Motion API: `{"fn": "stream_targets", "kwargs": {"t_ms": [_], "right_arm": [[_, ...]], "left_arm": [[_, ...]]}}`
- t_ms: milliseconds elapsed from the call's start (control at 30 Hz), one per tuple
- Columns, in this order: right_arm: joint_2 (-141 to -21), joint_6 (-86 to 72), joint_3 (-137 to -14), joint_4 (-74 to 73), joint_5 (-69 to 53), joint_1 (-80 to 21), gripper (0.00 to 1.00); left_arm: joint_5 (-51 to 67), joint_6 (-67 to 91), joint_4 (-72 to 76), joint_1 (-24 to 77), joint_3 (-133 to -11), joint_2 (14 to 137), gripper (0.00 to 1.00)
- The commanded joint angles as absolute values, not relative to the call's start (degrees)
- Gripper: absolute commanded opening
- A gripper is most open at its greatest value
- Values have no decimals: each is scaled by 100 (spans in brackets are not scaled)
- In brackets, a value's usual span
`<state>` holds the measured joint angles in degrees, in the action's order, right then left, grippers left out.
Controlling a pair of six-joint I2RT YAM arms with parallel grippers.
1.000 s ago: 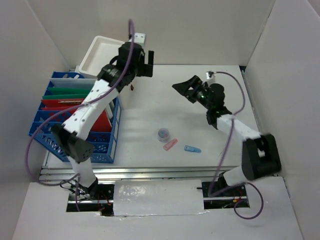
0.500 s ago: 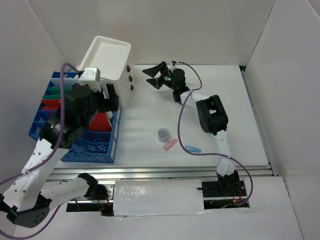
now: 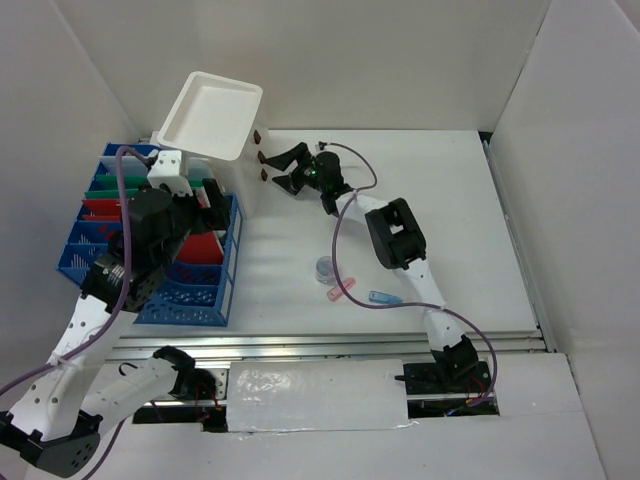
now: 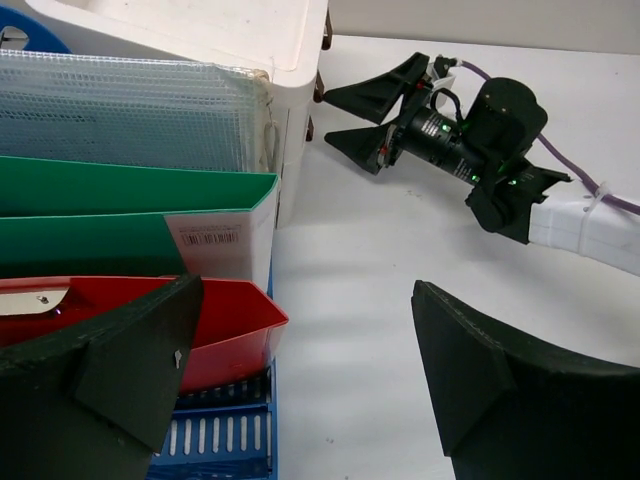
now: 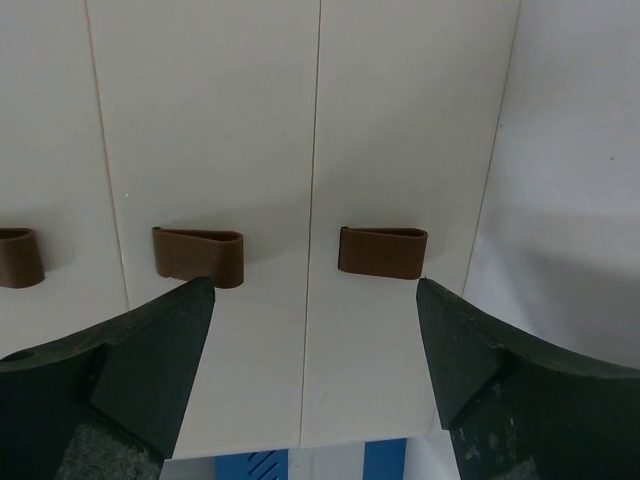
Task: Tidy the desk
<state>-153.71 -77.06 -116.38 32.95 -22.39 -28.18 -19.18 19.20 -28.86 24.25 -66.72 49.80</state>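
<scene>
On the fixed desk the box looks like light, stiff plastic, best pulled by a knob; the right gripper faces it spread wide, the left gripper likewise spread

We see the desk bearing a blue rack at its left, a white box just behind the rack, and near our middle a cup, pink piece and blue piece

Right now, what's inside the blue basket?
A clear mesh folder, a green folder and a red folder stand in it. From above, the left arm hides part of the blue basket.
</scene>
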Motion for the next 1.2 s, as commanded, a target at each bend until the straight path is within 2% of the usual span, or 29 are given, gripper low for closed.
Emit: {"fn": "stream_targets", "kwargs": {"t_ms": [0, 267, 500, 767, 1167], "right_arm": [[-15381, -7804, -11883, 3752, -1908, -2909, 88], [-15829, -8059, -12445, 4078, -1837, -2927, 76], [-15820, -8270, -12287, 4595, -1828, -2865, 68], [-15917, -8420, -12524, 4694, -1925, -2856, 67], [-16163, -8482, -13008, 4447, -1951, -2874, 57]], "left_arm": [[-1802, 1793, -2672, 2399, -6618, 4887, 100], [-1362, 1723, -2610, 2399, -6530, 4957, 99], [-1108, 1688, -2514, 2399, -6434, 4939, 100], [-940, 1679, -2575, 2399, -6460, 5185, 100], [-1046, 1661, -2575, 2391, -6451, 5124, 99]]}}
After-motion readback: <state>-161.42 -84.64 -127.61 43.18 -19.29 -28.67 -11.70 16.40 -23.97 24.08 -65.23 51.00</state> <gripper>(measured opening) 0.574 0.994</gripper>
